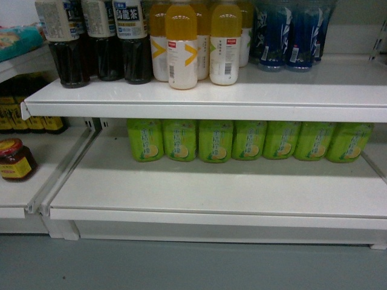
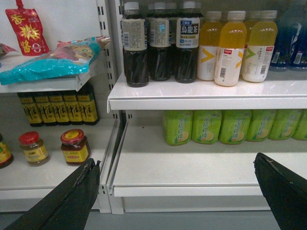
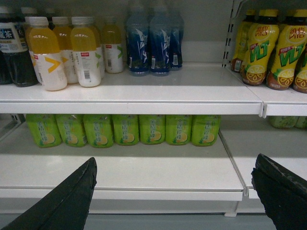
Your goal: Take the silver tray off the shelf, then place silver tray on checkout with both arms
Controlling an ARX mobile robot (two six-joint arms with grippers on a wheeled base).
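The head view faces a white store unit with two boards. The upper shelf [image 1: 290, 90] carries dark tea bottles [image 1: 100, 39] at left, orange juice bottles [image 1: 196, 42] at centre and blue water bottles [image 1: 290, 33] at right. The lower shelf [image 1: 199, 187] holds a row of green bottles [image 1: 248, 140] set against the back, with its front area bare white board. No silver tray and no checkout counter can be seen in any view, so the tray's position cannot be stated. A red-lidded jar [image 1: 15, 158] stands on the adjoining unit at left. Neither arm appears in the head view. In the left wrist view the left gripper [image 2: 177, 191] is spread wide, one black finger [image 2: 72, 199] at lower left and the other at lower right, with nothing between them; it faces the lower shelf front from a short way off. The same view shows three jars [image 2: 74, 146] and a teal packet [image 2: 48, 60] on the neighbouring unit. In the right wrist view the right gripper [image 3: 175, 194] is likewise wide open and holds nothing, its fingers [image 3: 67, 201] framing the lower board. Yellow-labelled bottles [image 3: 273, 52] stand on the next bay to the right.
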